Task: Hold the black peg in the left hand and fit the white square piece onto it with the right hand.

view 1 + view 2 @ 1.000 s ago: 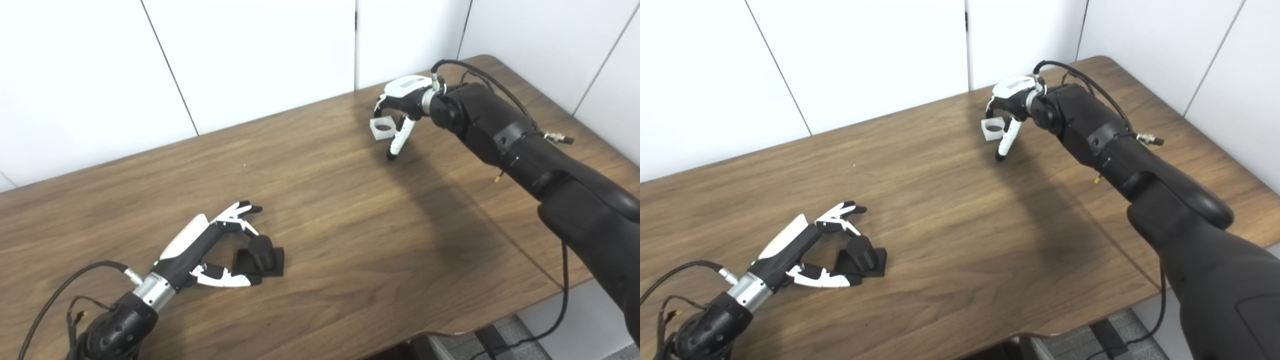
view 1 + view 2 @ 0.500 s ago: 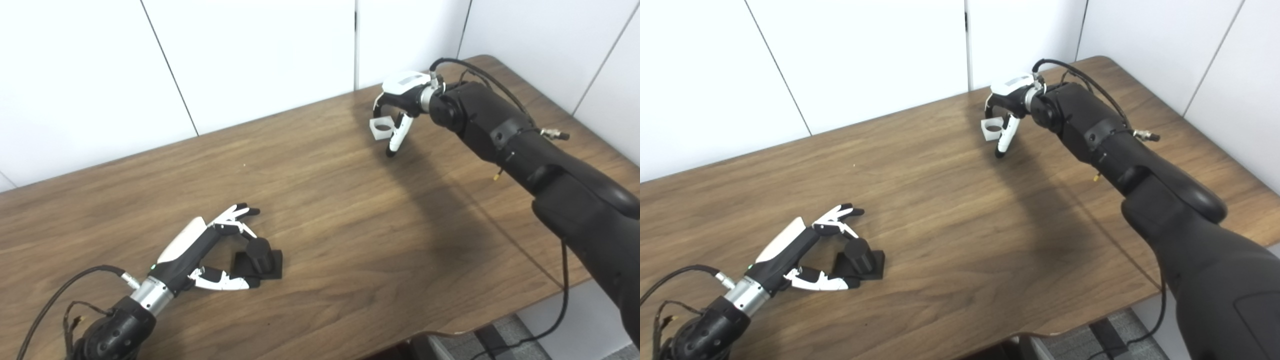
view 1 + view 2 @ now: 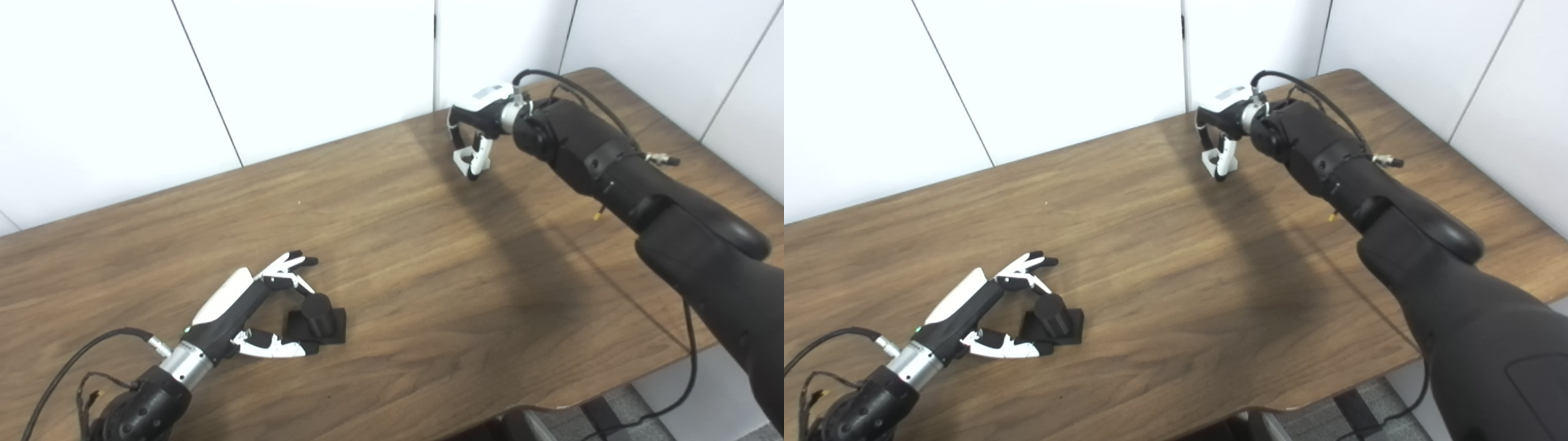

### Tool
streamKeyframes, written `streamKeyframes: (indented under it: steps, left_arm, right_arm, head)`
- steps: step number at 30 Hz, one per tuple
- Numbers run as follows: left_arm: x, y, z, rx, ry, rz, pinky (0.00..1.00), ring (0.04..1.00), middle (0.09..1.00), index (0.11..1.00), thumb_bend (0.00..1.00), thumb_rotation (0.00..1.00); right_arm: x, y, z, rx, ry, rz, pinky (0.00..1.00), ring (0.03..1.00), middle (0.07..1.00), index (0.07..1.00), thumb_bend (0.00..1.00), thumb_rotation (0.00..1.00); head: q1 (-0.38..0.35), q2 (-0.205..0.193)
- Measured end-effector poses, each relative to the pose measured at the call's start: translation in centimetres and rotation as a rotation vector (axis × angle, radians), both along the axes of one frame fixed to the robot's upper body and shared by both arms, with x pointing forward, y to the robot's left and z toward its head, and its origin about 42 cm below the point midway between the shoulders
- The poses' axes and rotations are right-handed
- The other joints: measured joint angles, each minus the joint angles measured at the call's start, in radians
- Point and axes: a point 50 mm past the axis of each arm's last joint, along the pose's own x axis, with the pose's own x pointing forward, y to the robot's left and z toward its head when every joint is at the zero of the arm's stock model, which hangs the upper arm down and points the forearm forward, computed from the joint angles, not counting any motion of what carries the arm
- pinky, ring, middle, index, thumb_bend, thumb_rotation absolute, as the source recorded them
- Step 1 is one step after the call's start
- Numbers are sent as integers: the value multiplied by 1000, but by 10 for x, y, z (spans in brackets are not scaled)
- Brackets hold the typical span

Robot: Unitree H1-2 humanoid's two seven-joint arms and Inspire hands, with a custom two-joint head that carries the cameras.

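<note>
Table [image 3: 429, 257]: brown wood, far right corner visible in both views.
Peg [image 3: 318, 309]: black, upright on its square base, front left of table; left hand [image 3: 251, 309] spread around it, fingers apart, contact not discernible.
Square [image 3: 1213, 160]: white, far side of table, clamped in right hand [image 3: 1220, 131]; partly hidden by fingers, hole not discernible.
Right forearm fills more of right eye view.
</note>
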Motion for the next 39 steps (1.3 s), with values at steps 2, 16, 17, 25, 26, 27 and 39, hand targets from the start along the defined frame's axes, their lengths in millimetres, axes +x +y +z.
streamKeyframes:
  steps: [2,16,17,25,26,27,39]
  left_arm:
    - [-1,0,0,-1,1,1,953,991,923,490,522,67]
    - [-3,1,0,0,6,7,967,988,919,489,522,64]
    - [-3,1,0,0,7,8,970,988,919,489,522,64]
    - [-4,0,0,2,8,9,979,992,922,490,522,65]
    - [-4,0,1,2,8,8,977,991,921,490,522,65]
    - [-4,0,1,2,7,8,976,991,920,490,522,65]
    - [-4,0,1,11,5,10,967,990,920,490,523,65]
  right_arm:
    - [0,-1,0,1,-9,0,970,886,832,492,510,150]
    - [-1,-2,-1,4,-34,1,982,879,809,487,515,141]
    - [-1,-2,-1,4,-36,3,977,876,807,487,515,141]
    - [-6,-6,-1,14,-58,30,956,871,803,486,516,146]
    - [-8,-7,0,20,-60,38,956,874,805,485,516,146]
    - [-10,-9,0,23,-61,38,958,877,808,485,516,146]
    - [-27,-3,42,126,-152,140,959,890,812,484,514,146]
  head:
    - [3,0]
    - [3,6]
    - [8,8]
    - [15,11]
    - [15,11]
    - [17,12]
    - [35,18]
